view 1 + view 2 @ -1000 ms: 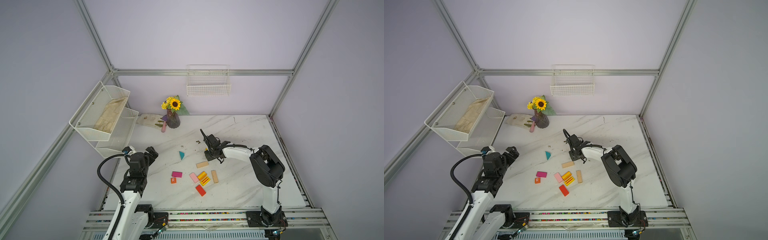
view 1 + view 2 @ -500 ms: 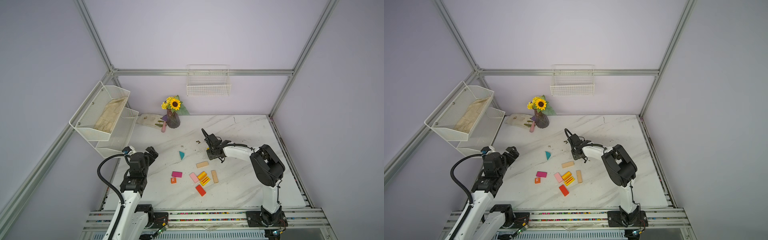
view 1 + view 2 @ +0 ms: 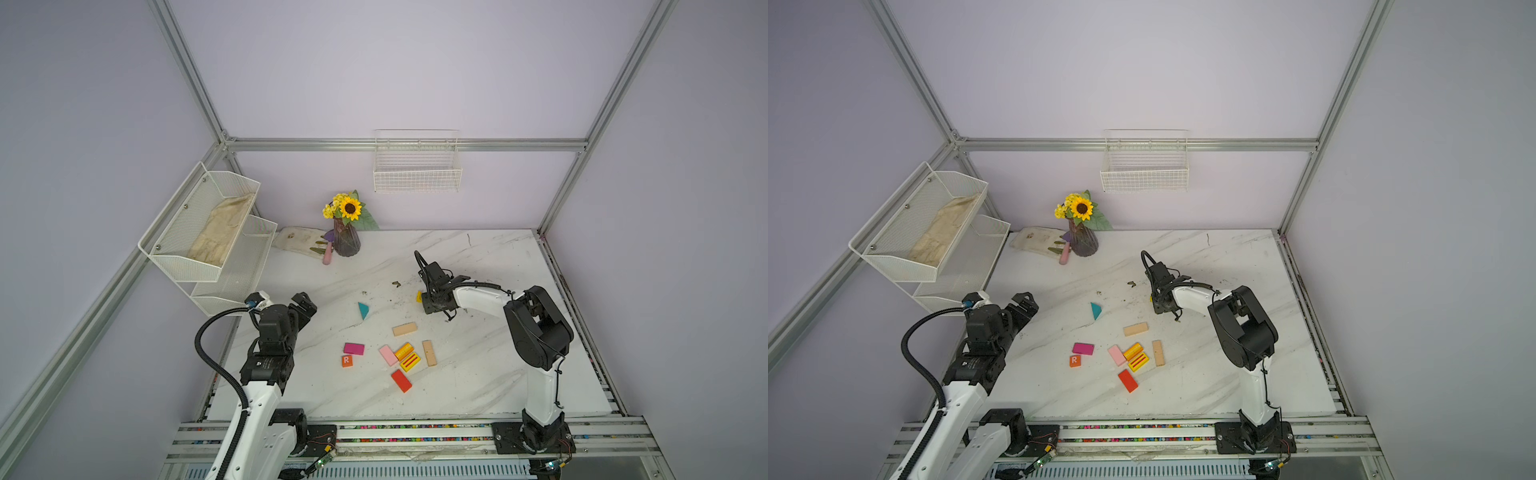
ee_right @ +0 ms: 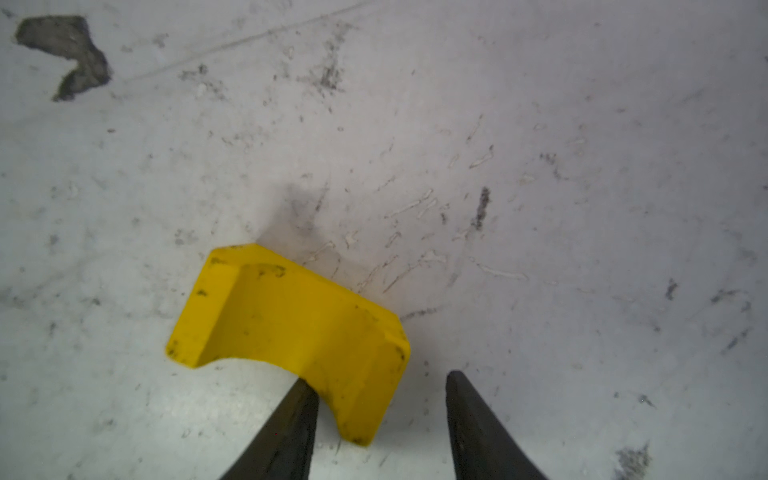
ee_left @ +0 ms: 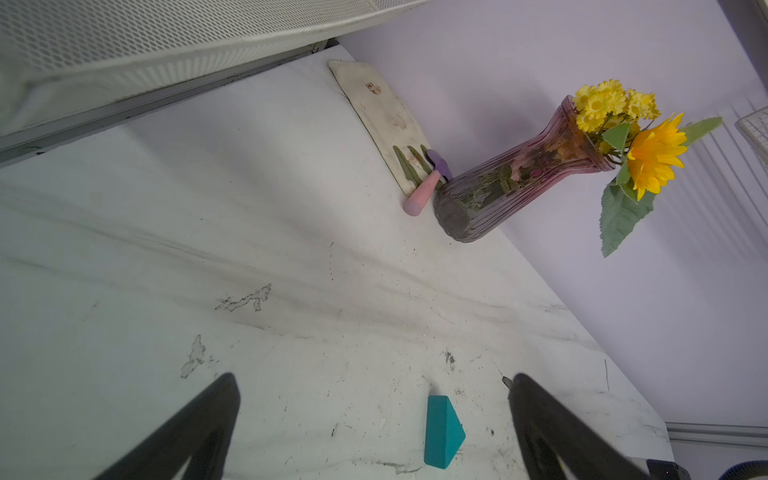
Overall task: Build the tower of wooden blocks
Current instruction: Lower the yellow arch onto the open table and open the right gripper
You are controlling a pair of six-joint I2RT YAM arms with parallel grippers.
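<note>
Your right gripper (image 4: pixel 380 380) is the nearer one to the yellow arch block (image 4: pixel 291 316), far-right of the scattered wood blocks (image 3: pixel 388 355) — jaws parted, clamping nothing, one block leg between them, long axis slanting off ahead. The left gripper (image 5: pixel 374 376) stands wide open. The rack (image 3: pixel 183 266) at left holds a cloth (image 3: pixel 220 232).

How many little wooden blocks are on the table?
10: teal triangle, two tan slabs, magenta slab, orange R cube, pink slab, orange-yellow piece, striped yellow slab and red slab mid-table; yellow arch at the right gripper. More may hide beneath that arm.
</note>
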